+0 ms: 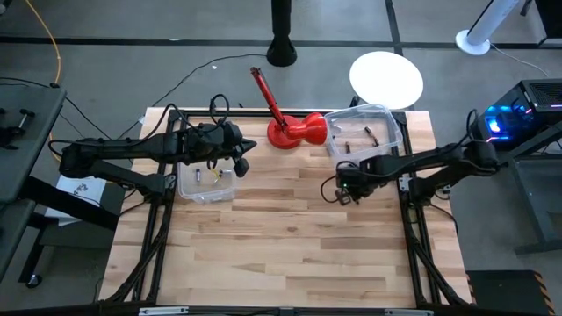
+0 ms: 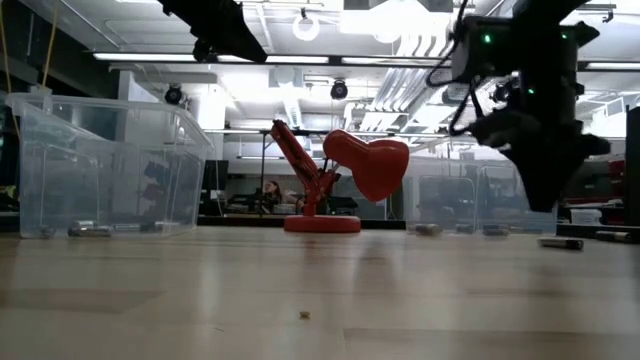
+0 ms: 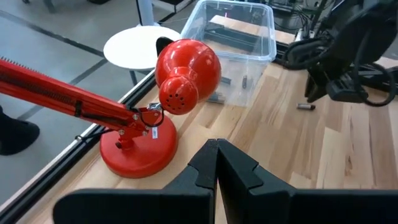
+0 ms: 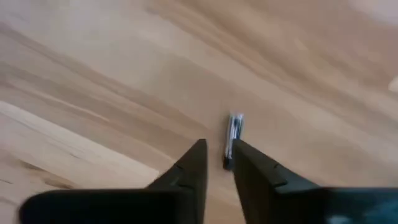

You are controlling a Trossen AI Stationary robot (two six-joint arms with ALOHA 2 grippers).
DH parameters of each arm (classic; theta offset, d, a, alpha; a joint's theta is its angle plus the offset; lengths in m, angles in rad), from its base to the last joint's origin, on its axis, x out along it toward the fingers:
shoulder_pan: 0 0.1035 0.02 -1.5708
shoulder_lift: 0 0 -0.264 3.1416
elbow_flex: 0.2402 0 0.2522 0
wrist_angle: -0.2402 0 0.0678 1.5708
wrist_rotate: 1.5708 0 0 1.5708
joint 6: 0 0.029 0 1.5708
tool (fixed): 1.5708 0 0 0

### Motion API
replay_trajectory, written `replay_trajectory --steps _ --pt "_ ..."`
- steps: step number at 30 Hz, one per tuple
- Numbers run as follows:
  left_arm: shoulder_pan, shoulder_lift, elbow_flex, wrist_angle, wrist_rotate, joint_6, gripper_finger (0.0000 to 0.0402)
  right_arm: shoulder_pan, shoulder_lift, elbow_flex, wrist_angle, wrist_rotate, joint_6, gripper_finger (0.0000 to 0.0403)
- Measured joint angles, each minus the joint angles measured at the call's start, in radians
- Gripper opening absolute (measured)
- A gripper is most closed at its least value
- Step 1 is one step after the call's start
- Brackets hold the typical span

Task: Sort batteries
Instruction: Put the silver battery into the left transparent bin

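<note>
Hovering over bare wood, right pincer (image 4: 217, 155) slightly parted, holding nothing, battery (image 4: 234, 134) just beyond, left pincer (image 3: 216, 163) closed, empty.

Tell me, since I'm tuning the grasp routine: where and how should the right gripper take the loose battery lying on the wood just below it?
Grip the battery across its middle, coming straight down from above. It lies flat on the bare table, a slim cylinder with nothing touching it, so its long sides are free. The right gripper should probably place one finger on each long side, not at the ends, where it could slip out.
</note>
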Motion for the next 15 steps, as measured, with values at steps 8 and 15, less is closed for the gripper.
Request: replay_trajectory --steps 8,15 --pt "0.0 -0.018 0.022 -0.004 0.103 -0.029 0.0 0.049 0.102 0.014 0.026 0.082 -0.02 0.0161" --pt "-0.003 -0.089 0.087 -0.001 0.22 -0.002 0.0 0.055 0.233 0.017 0.164 0.066 0.005 0.0183"
